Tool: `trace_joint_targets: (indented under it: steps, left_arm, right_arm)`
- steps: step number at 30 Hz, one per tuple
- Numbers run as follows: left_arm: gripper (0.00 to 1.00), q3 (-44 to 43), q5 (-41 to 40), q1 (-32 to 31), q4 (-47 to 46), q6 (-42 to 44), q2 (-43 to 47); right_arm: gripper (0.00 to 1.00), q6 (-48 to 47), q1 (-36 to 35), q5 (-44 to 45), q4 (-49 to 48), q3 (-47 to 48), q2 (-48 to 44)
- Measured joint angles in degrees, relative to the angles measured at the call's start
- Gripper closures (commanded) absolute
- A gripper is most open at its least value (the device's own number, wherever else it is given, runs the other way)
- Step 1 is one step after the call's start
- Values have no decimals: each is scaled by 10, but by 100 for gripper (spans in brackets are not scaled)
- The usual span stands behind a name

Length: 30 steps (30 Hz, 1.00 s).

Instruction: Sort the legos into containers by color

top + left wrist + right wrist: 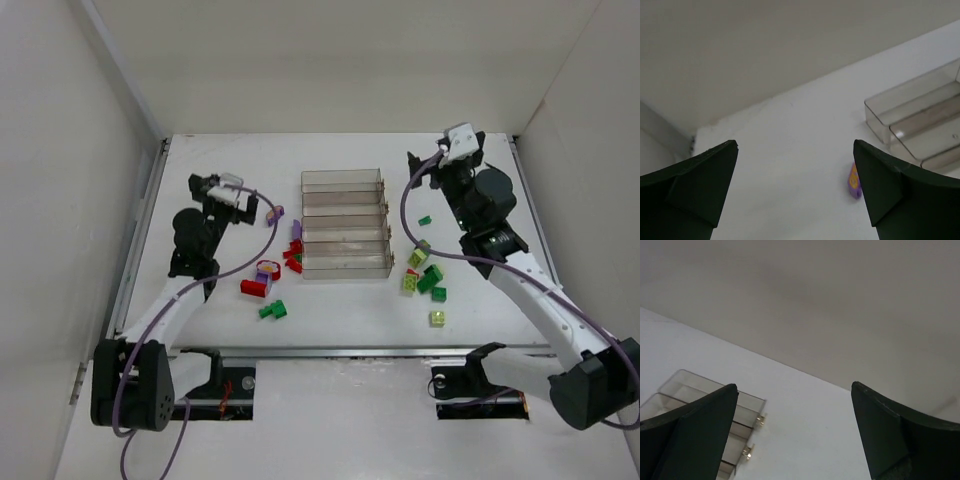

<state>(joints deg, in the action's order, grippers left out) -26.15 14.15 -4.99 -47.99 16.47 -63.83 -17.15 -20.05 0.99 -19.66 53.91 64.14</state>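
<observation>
Many tiny legos (253, 288): hard, light, slippery. I pinch one by flat sides. My left pincer (795, 145), right pincer (793, 385) gape wide, empty.

place: robot lab test cell | cues: white table (340, 320) boxed in by plain white panels (330, 60); left arm (165, 310) and right arm (540, 295) bolted at near edge

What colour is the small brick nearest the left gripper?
Purple; the brick shows best in the left wrist view.
</observation>
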Motion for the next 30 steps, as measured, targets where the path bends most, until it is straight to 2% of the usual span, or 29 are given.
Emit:
trace_joint_targets:
  steps: [3, 6, 12, 14, 16, 19, 23, 27, 30]
  left_arm:
    - [0, -101, -50, -36, 74, 56, 14]
    - [0, -136, -134, -57, 117, 116, 43]
    - [0, -141, -214, -61, 175, 161, 92]
    - [0, -144, -218, -61, 201, 163, 111]
    - [0, -159, -213, -61, 245, 162, 123]
    - [0, -186, -199, -63, 315, 148, 130]
    - [0, -194, -194, -65, 378, 104, 134]
    - [0, -194, -218, -65, 405, 52, 137]
    - [0, -193, -226, -65, 405, 34, 141]
  right_arm:
    - [0, -27, -61, 170, 54, 50, 1]
    - [0, -76, -123, 350, 91, 90, 3]
    - [0, -100, -153, 532, 118, 145, 14]
    - [0, -65, -156, 539, 164, 164, 14]
    - [0, -13, -156, 501, 222, 186, 15]
    - [0, 93, -141, 421, 303, 221, 31]
    - [0, 252, -128, 366, 376, 239, 80]
    - [0, 409, -123, 331, 428, 226, 141]
    - [6, 504, -107, 310, 459, 224, 200]
